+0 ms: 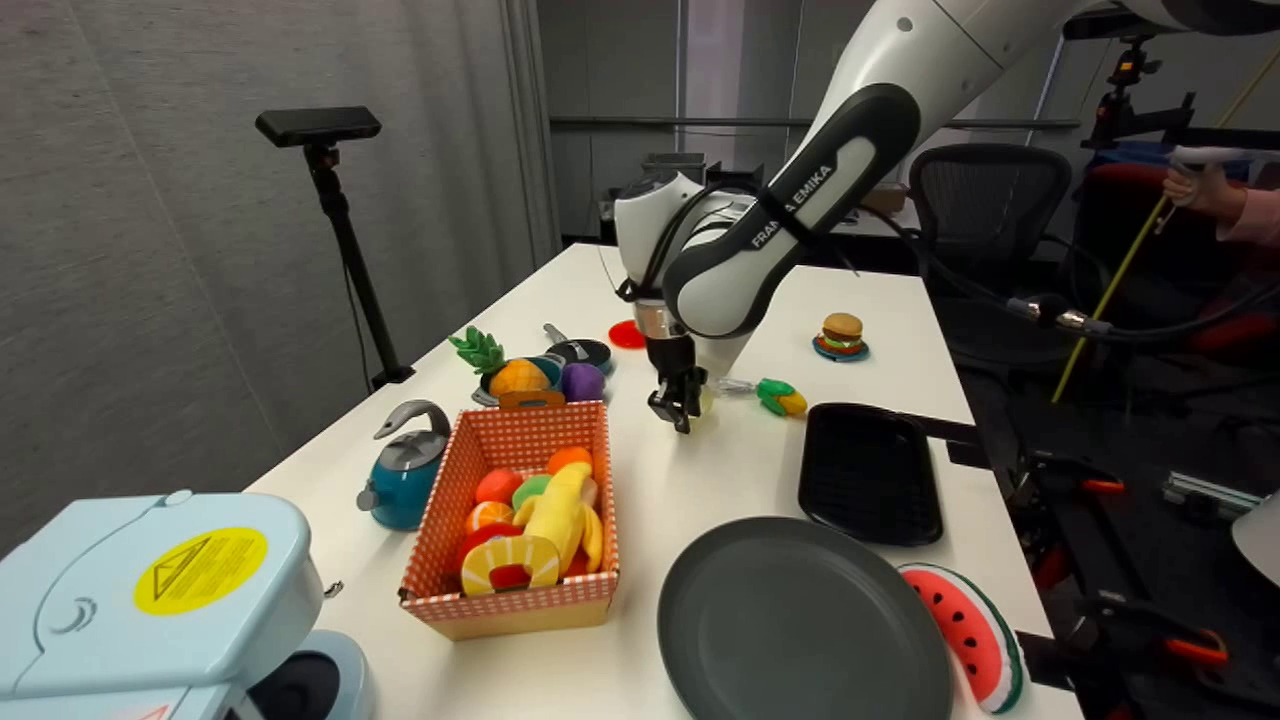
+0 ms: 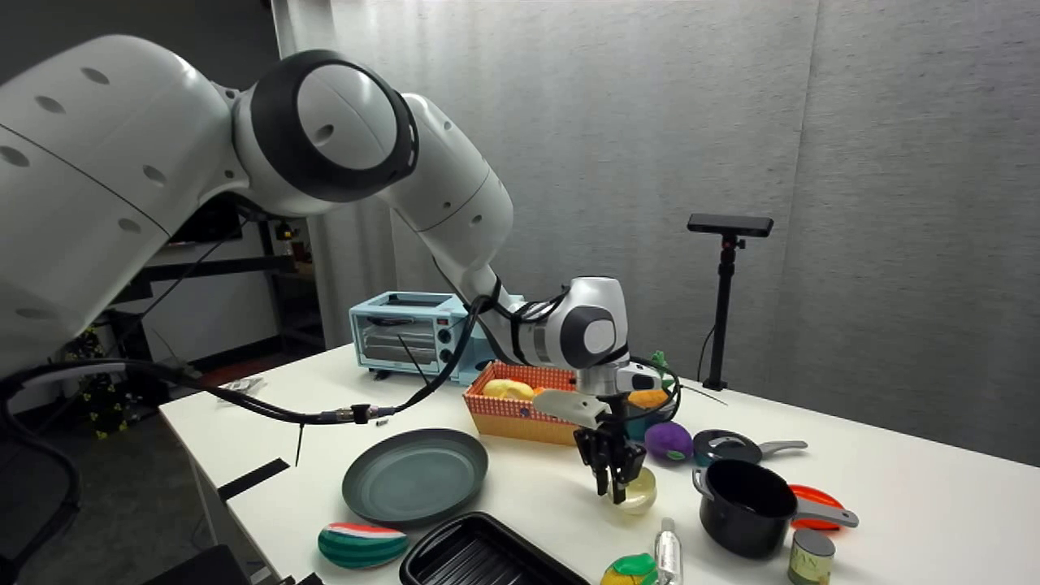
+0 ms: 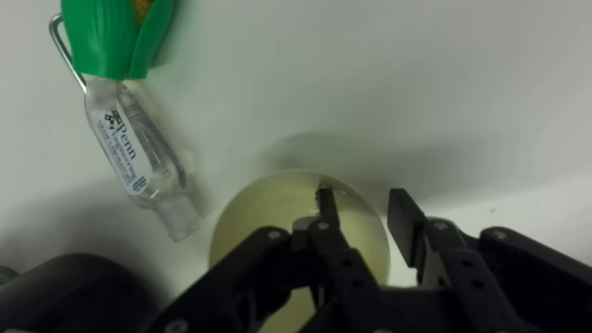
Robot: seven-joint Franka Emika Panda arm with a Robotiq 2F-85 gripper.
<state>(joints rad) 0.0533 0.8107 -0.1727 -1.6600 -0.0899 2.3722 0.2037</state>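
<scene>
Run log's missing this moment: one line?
gripper | part-open | astride rim of pale-yellow bowl | near: Penn Engineering bottle, toy corn

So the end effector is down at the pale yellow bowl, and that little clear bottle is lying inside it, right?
Not quite: the clear bottle lies on the table beside the bowl, not inside it, as the wrist view shows. The end effector is indeed down at the bowl.

White table [image 1: 705,480] bearing gray plate [image 1: 805,620], black tray [image 1: 870,475], watermelon slice [image 1: 968,635], checkered basket [image 1: 525,612], pale bowl [image 2: 643,494], saucepan [image 2: 743,526], kettle [image 1: 405,492]
</scene>
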